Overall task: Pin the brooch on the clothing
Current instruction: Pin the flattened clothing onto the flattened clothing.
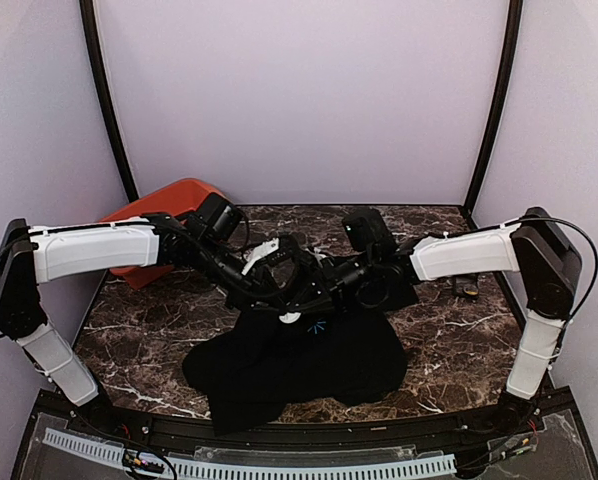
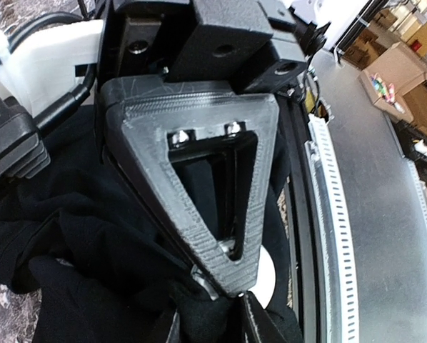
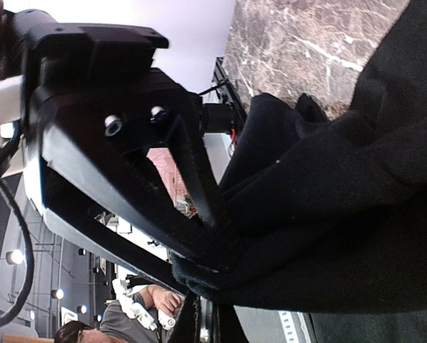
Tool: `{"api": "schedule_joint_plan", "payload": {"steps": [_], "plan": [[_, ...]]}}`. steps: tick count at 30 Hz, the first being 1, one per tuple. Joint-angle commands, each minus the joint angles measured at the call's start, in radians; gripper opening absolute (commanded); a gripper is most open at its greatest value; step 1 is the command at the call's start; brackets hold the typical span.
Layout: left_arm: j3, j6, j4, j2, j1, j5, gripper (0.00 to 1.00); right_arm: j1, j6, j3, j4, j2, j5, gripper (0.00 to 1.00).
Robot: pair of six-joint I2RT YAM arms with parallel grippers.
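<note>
Closest to lens, left wrist view: left gripper [image 2: 224,299], its black triangular printed fingers [image 2: 220,236] standing narrow, black cloth bunched at the tips w/ a glint of metal. Can't tell if they actually clamp anything. A small pale round disc [image 2: 265,280] sits just beside the tip at 4 o'clock. Prob the brooch, but colour is too washed out to be sure.

Right gripper [image 3: 199,280]: fingers pinched tight on a fold of the black short-sleeved T-shirt [image 1: 279,370]. The shirt lies crumpled mid-table toward 6 o'clock on the dark marble-pattern table [image 1: 449,350]. Its light-blue starburst print [image 1: 317,325] is at the 12 o'clock edge, just beside both grippers. An orange-red plastic bin [image 1: 169,212] sits at 10 o'clock, well apart.

Risks, imo:
- Cloth is slack & doubled, so the pin could go thru two layers or skid w/o biting.
- If the disc is only loosely seated, a tug from the right side could flick it into the folds, where it's hard to find.
- Both wrists crowd one spot, so fingers may knock each other.
- The thin fold may slip from the right pinch, and tension goes.
</note>
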Motion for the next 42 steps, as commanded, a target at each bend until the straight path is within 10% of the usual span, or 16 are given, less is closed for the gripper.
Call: {"api": "schedule_joint_plan", "payload": {"steps": [1, 42], "plan": [[0.023, 0.049, -0.067, 0.042, -0.037, -0.106, 0.25, 0.027, -0.099, 0.094, -0.044, -0.004, 0.015, 0.00], [0.041, 0.108, -0.119, 0.062, -0.095, -0.102, 0.31, 0.039, -0.172, 0.204, -0.210, 0.045, 0.049, 0.00]]}}
